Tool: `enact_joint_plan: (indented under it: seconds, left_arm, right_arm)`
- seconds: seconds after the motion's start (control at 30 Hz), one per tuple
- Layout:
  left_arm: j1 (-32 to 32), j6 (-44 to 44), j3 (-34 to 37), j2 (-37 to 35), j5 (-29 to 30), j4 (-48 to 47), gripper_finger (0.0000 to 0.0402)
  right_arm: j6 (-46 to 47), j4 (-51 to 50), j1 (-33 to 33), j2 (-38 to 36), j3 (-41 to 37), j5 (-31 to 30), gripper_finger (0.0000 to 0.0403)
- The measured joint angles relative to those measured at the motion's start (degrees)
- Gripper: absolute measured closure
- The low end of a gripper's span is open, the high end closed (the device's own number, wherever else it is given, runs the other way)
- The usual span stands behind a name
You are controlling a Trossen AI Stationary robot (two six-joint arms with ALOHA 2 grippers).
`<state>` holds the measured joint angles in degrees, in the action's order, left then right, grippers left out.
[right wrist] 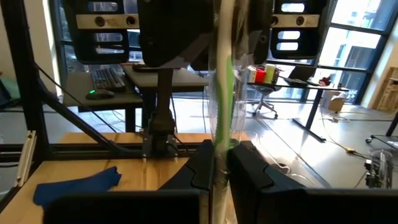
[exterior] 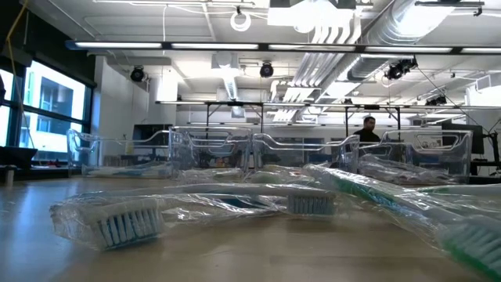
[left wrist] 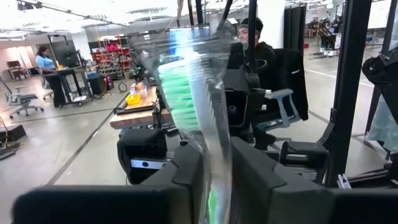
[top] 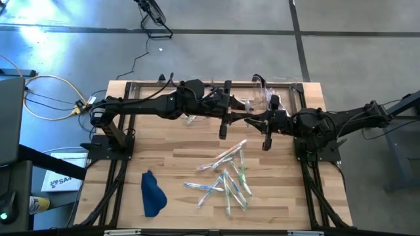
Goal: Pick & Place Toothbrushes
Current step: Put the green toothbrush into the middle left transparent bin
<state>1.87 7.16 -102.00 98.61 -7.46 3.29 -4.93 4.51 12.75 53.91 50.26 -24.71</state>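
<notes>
Nearest camera, low view: wrapped toothbrush [exterior: 117,219] lies on the wooden table [exterior: 235,262], bristle head at lower left of the frame; a second head [exterior: 311,204] sits at centre, a green-handled one [exterior: 407,205] runs to the lower right.
Toothbrushes, loose pile: scattered in clear wrappers on the table [top: 170,164], lower centre-right of the high view [top: 226,177], well apart from both grippers.
Left gripper: [top: 252,120] reaches from the left to upper centre of the high view, meeting the right gripper. In its wrist view the two dark fingers [left wrist: 186,171] are closing on a wrapped green toothbrush [left wrist: 186,93] that stands up between them, bristles toward the upper centre of the frame.
Right gripper: [top: 259,121] comes in from the right, upper centre of the high view. In its wrist view the fingers [right wrist: 245,165] are clamped on the wrapped green handle [right wrist: 225,81], which rises straight up the middle of the frame.
Held item: the right gripper grips the toothbrush above the table, and the left is closing on the same one.
Clear bins: row along the far table edge [top: 259,88], mid-frame in the low view [exterior: 211,149]; contents cannot be made out.
Blue cloth: lower left of the table [top: 152,193], also lower left in the right wrist view [right wrist: 78,183].
Room: seated person [left wrist: 258,46] at upper centre of the left wrist view; another person [left wrist: 46,62] stands at upper left.
</notes>
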Motion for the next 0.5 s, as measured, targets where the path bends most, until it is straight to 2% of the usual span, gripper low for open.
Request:
enact_joint_plan:
  seconds: [0.3,0.5]
  left_arm:
    - [-0.02,-0.11,-0.02,0.00,-0.10,-0.35,0.0385]
    - [-0.01,-1.46,-0.09,-0.09,-0.15,-1.75,0.0386]
  right_arm:
    - [-0.04,-0.04,0.00,0.00,0.00,-0.46,0.0383]
    - [0.37,-0.42,0.00,0.02,0.00,-0.42,0.0383]
